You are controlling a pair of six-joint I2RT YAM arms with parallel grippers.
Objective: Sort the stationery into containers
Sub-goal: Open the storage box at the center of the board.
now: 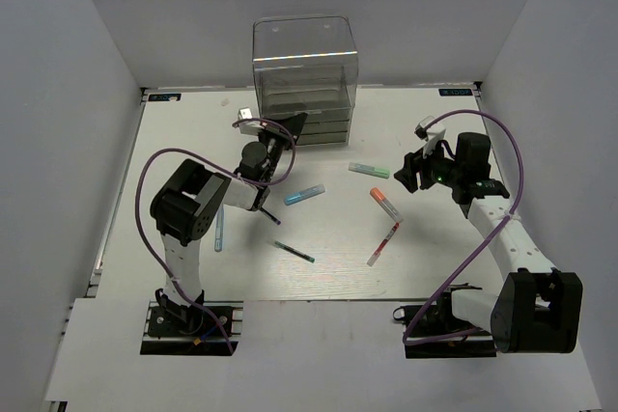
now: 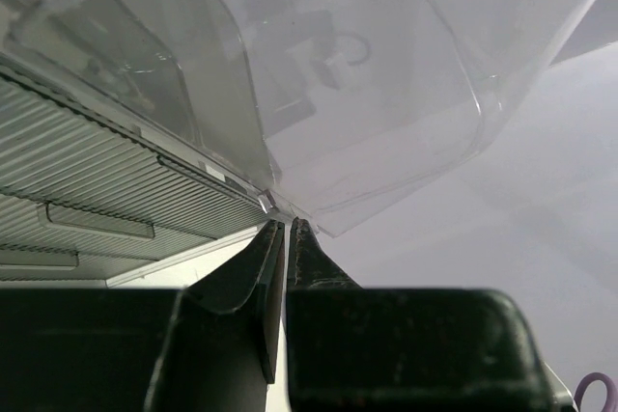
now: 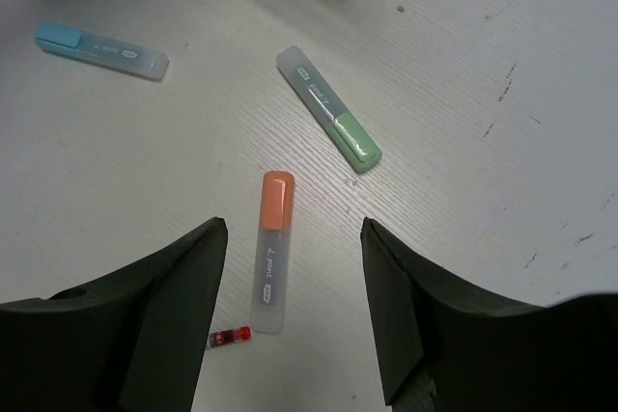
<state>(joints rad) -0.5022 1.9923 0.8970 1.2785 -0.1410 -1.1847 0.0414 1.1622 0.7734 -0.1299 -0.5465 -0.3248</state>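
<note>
The pale wood-grain worktop (image 1: 328, 277) carries everything. A tall clear plastic cabinet (image 1: 304, 55) with rounded corners and stacked grey-tinted drawers stands at the middle of the far edge.

The left pincer (image 1: 294, 125) reaches to the middle of the cabinet's front. In the left wrist view its fingers (image 2: 232, 287) stand narrow, nearly together with only a thin slit between them. The tips sit right at the clear plastic edge, and whether they pinch that edge cannot be told. The right pincer (image 3: 293, 227) hangs over the right half of the worktop with its jaws wide and nothing in them.

The stationery lies loose on the worktop, all outside the cabinet. A short orange-capped frosted marker (image 3: 270, 253) lies on the worktop in line with the right pincer's gap. A mint-green-capped marker (image 3: 328, 108) lies beyond it toward the far edge, near the cabinet's front right corner. A light blue marker (image 3: 101, 50) lies near the worktop's centre. A slim red pen (image 1: 383, 243) lies just nearer the near edge than the orange marker. A thin teal pen (image 1: 293, 252) lies toward the near edge at mid-width. A pale blue pen (image 1: 219, 229) lies beside the left arm.
</note>
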